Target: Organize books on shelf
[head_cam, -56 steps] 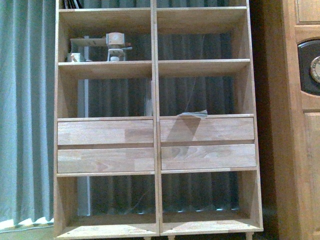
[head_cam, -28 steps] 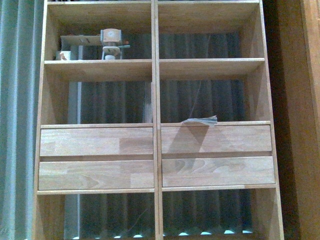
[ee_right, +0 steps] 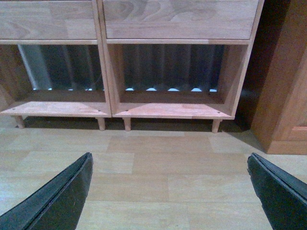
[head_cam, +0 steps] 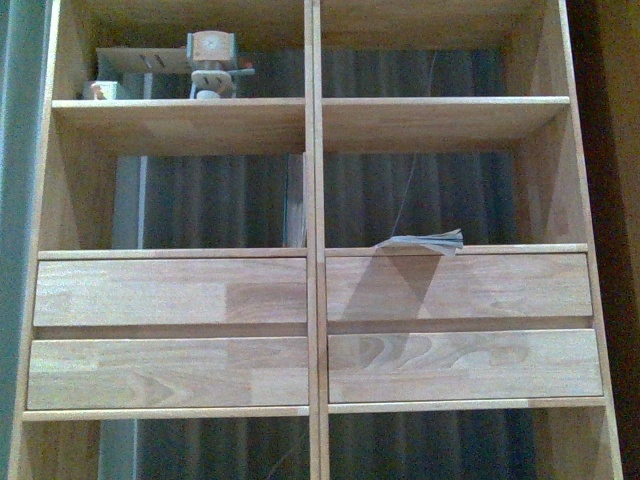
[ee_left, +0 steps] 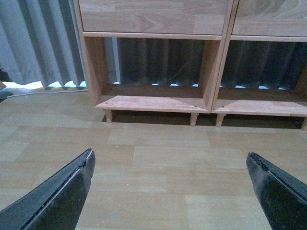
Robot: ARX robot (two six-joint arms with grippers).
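While the front view takes in only the middle of the shelf, it is the one picture where books show. A thin book lies flat in the right compartment just above the drawer fronts, its edge hanging slightly over the front. A slim book stands upright in the left compartment, against the central divider. One board higher, on the left, sits a small wooden figure beside pale flat items too blurred to name.

The wrist views show what the front view cuts off: the bottom compartments, the peg legs and the pale wood floor. In the left wrist view the left gripper hangs above the floor with its dark fingers spread wide and nothing between them. A grey curtain hangs beside the shelf. The right gripper is likewise spread wide and empty above the floor, and its view also shows a darker cabinet standing just beside the shelf.
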